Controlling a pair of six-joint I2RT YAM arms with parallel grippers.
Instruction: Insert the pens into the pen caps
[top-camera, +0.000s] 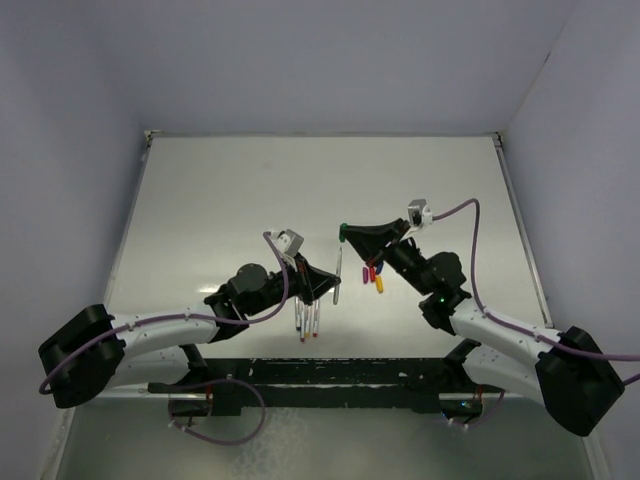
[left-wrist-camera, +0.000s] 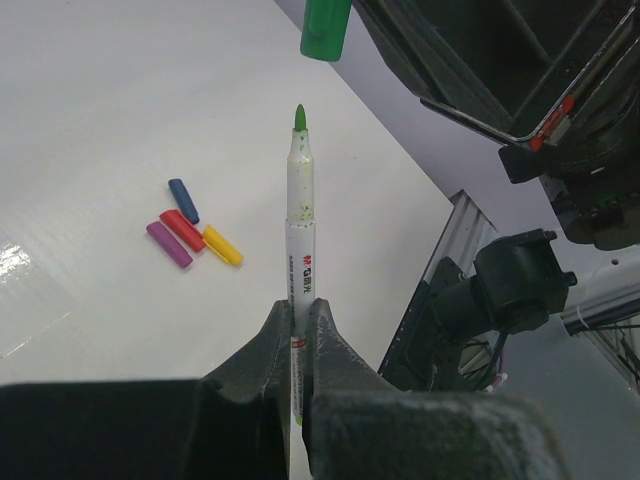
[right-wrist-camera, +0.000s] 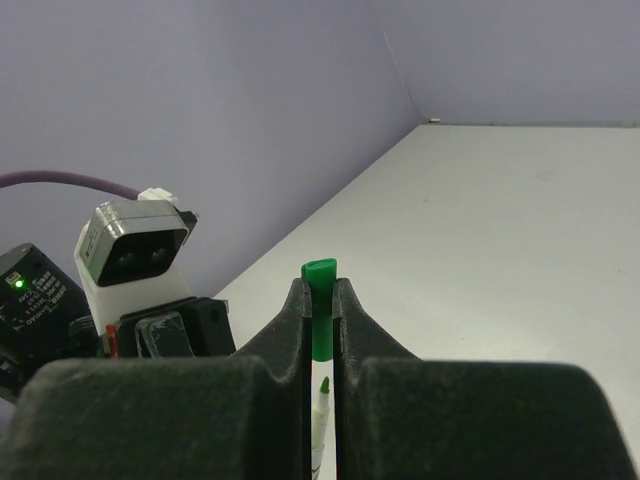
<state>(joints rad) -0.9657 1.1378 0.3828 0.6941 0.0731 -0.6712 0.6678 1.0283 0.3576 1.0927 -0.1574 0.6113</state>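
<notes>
My left gripper (left-wrist-camera: 300, 310) is shut on a white pen with a green tip (left-wrist-camera: 299, 215), held above the table; it shows in the top view (top-camera: 339, 270) too. My right gripper (right-wrist-camera: 320, 290) is shut on the green cap (right-wrist-camera: 320, 310), also seen in the top view (top-camera: 344, 231) and the left wrist view (left-wrist-camera: 325, 28). The cap hangs just beyond the pen's tip, with a small gap between them. The blue (left-wrist-camera: 183, 200), red (left-wrist-camera: 182, 230), magenta (left-wrist-camera: 169, 245) and yellow (left-wrist-camera: 222, 245) caps lie together on the table. Several other pens (top-camera: 308, 322) lie under the left arm.
The white table (top-camera: 220, 200) is bounded by lilac walls at the back and sides. The right arm's black body (left-wrist-camera: 520, 90) fills the upper right of the left wrist view. The left wrist camera (right-wrist-camera: 135, 250) sits close to the right gripper.
</notes>
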